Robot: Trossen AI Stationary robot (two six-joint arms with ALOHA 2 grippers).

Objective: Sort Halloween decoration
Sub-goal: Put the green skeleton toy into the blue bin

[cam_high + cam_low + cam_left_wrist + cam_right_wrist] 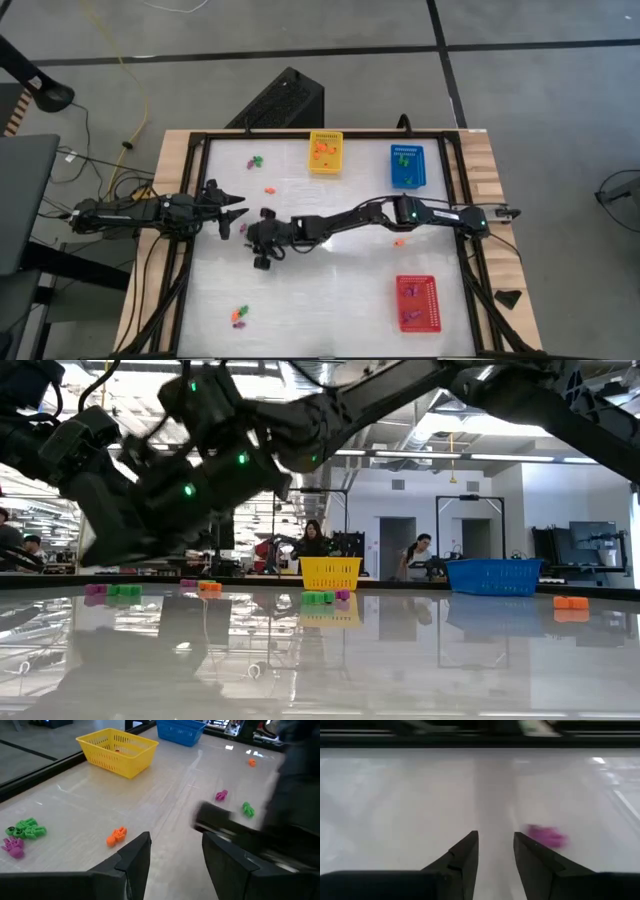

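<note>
Right tool [250,232] hangs over the white surface [330,290], well in front of the yellow basket [325,153], fingers apart, empty; a purple trinket [547,836] lies just beside it; left tool [237,212] nearby, released.

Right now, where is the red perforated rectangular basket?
In the high view, the red perforated rectangular basket sits at the table's near right corner, below the right arm, with purple trinkets inside.

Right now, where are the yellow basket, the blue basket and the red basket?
yellow basket [325,153]: high view, on its perforated floor.
blue basket [407,166]: high view, on its floor.
red basket [416,302]: high view, on its floor.
</note>
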